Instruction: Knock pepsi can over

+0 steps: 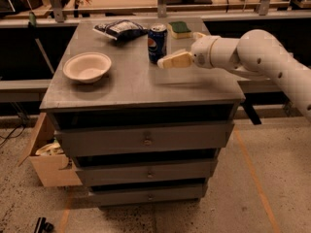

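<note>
The pepsi can [157, 43] stands upright near the back middle of the grey cabinet top [131, 84]; it is dark blue with a silver top and a round logo. My gripper [170, 61] reaches in from the right on a white arm [252, 52]. Its cream fingers [177, 60] point left, with the tips right beside the can's lower right side, almost touching.
A white bowl [87, 67] sits at the left of the top. A dark crinkly snack bag [120, 29] lies at the back left of the can. A green sponge [180, 29] lies behind the can to the right. A cardboard box [48, 157] stands on the floor at the left.
</note>
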Available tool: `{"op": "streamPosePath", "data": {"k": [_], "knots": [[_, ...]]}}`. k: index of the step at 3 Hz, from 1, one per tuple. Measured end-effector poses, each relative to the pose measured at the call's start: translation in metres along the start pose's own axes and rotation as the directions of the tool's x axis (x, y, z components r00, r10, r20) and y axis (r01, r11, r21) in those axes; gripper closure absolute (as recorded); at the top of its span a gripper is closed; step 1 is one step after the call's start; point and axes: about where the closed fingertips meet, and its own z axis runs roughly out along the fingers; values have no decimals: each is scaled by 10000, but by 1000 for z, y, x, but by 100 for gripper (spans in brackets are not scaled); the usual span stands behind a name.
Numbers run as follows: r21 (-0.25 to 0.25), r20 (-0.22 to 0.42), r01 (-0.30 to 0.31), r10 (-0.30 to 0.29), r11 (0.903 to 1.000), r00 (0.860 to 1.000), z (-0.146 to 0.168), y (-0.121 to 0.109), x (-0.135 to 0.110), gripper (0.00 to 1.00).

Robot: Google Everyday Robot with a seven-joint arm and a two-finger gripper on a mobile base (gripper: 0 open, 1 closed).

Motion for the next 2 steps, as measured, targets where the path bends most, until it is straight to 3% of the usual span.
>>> {"op": "streamPosePath", "data": {"k": [2], "knots": [[-163, 715, -480, 490, 9987, 9962, 44, -13, -6, 0]]}}
